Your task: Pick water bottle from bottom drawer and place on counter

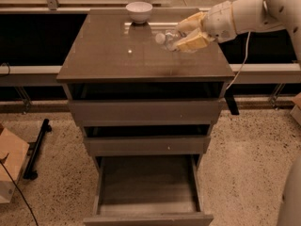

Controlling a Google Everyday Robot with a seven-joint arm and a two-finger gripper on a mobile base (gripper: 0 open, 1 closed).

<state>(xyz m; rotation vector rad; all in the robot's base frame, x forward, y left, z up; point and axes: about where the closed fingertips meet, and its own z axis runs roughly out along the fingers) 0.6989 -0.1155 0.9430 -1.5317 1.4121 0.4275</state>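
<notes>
The water bottle (168, 38) is a small clear bottle with a white cap pointing left. It lies sideways between the fingers (193, 41) of my gripper (188, 31), just above the counter (117, 55), toward its back right. The gripper is shut on it and comes in from the right on a white arm. The bottom drawer (148, 187) is pulled open at the foot of the cabinet; its wood-look inside holds nothing.
A white bowl (139, 11) stands at the back middle of the counter. The two upper drawers (146, 112) stand slightly ajar. A cardboard box (9, 166) and a black stand (37, 147) lie on the floor to the left.
</notes>
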